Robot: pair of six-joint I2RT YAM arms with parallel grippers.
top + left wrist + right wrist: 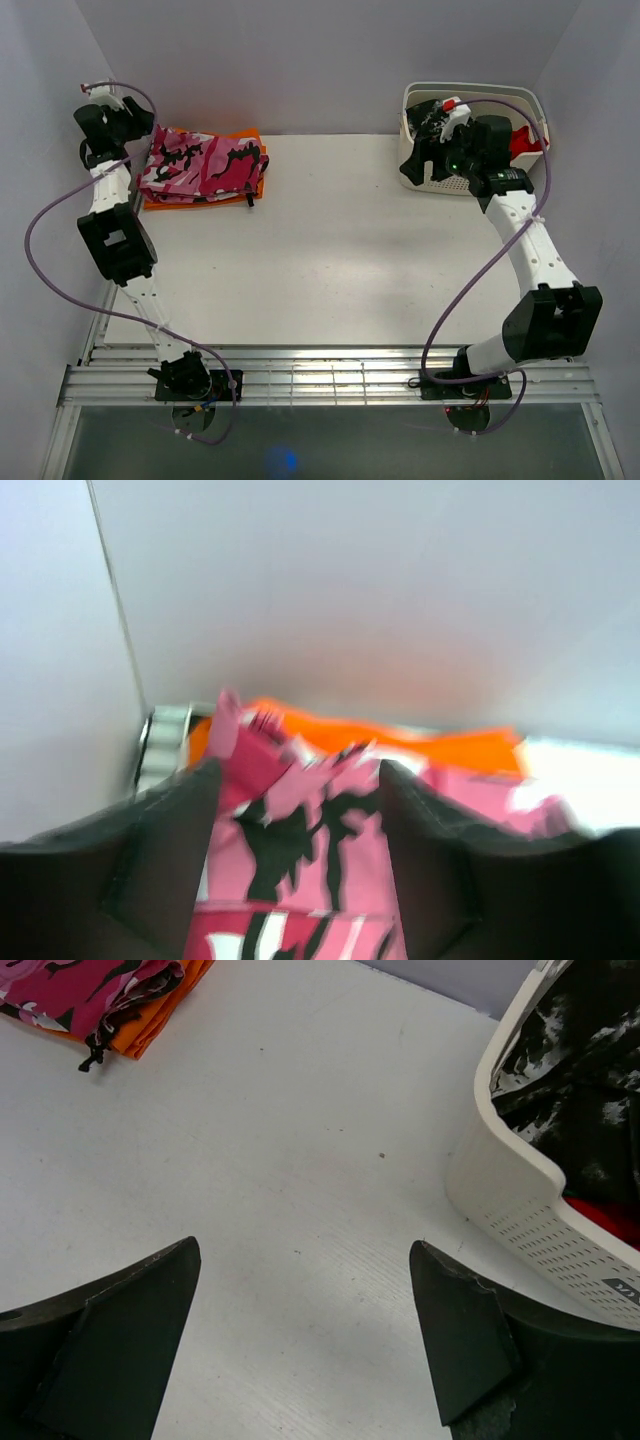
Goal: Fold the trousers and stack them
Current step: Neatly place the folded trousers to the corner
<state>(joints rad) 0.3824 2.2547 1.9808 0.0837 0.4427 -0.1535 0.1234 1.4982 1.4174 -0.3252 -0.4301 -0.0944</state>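
The trousers [200, 165], in pink, white and black camouflage, lie folded on a plain orange cloth [205, 199] at the far left of the table. My left gripper [143, 135] hovers at their left end. In the blurred left wrist view it [298, 770] stands open well above the trousers [300, 830], the fingers [170, 860] wide apart with the print showing between them and the orange cloth [400, 740] beyond. My right gripper [412, 160] hangs open beside the basket. In its wrist view it [302, 1248] holds nothing over bare table, and the trousers [80, 985] show at top left.
A white perforated basket [520, 105] stands at the back right. In the right wrist view the basket [520, 1210] holds a black-and-white speckled garment [580, 1090] and something red [610, 1215]. Walls enclose the table on the left, back and right.
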